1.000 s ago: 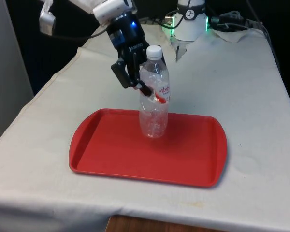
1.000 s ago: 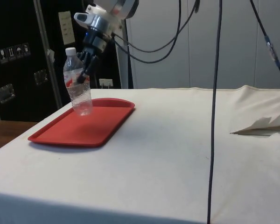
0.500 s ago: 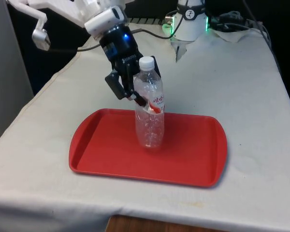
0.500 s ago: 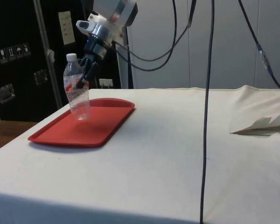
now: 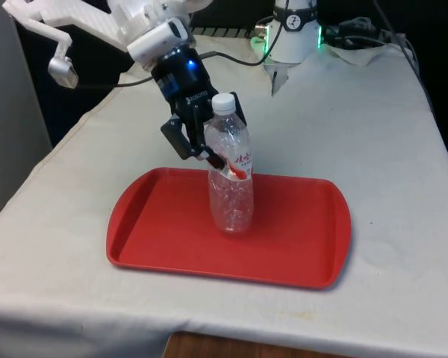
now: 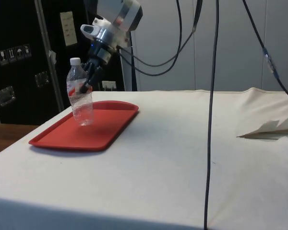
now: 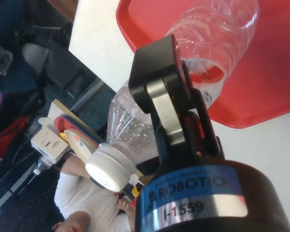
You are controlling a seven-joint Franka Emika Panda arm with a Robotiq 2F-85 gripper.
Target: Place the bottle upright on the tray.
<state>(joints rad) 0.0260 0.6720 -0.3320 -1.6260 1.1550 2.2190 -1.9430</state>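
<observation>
Over the red tray: clear bottle held near upright by the black gripper.

Front view: far finger hidden behind the bottle point(image 5: 230, 175); gripper point(image 5: 209, 145) closed on the labelled mid-section, just under the shoulder. Long axis close to vertical, white cap up, base at or just above the tray point(image 5: 299, 253) floor, near its middle; contact not discernible. Body transparent, ribbed, apparently empty, with a red-and-white label.
Side view: one fingertip visible in front of the bottle's label; cap tipped slightly away from the gripper, base over the tray's middle.
Wrist view: mid-section partly covered by one finger point(image 7: 157, 92); cap nearest the camera, base pointing down at the tray; a person in a white top beyond the table edge, cut off.
</observation>
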